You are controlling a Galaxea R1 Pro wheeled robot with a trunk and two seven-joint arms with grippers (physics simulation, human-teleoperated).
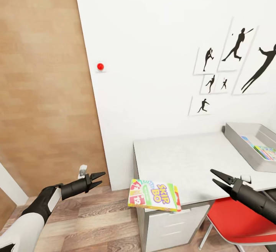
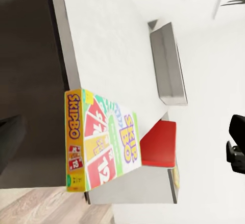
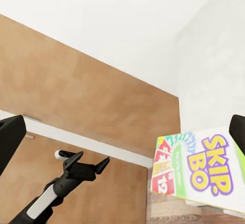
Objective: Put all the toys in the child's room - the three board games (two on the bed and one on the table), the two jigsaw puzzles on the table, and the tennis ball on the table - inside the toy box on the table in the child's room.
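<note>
At lower centre of the head view the Skip-Bo board game (image 1: 154, 195) overhangs the table (image 1: 184, 160) corner (tippy), both grippers, left (image 1: 99, 179) and right (image 1: 216, 178), empty and wide open: clamp its free edge squarely, then carry to the toy box (image 1: 245, 142) at right.

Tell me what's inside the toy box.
The toy box holds flat colourful printed items along its near left side, a blue-edged one and a multicoloured one. Its near wall and the picture's edge hide the rest.

Bright, even, flat sim lighting; faint shadow under table (image 1: 184, 156) at lower centre; slightly soft render, no glare.
</note>
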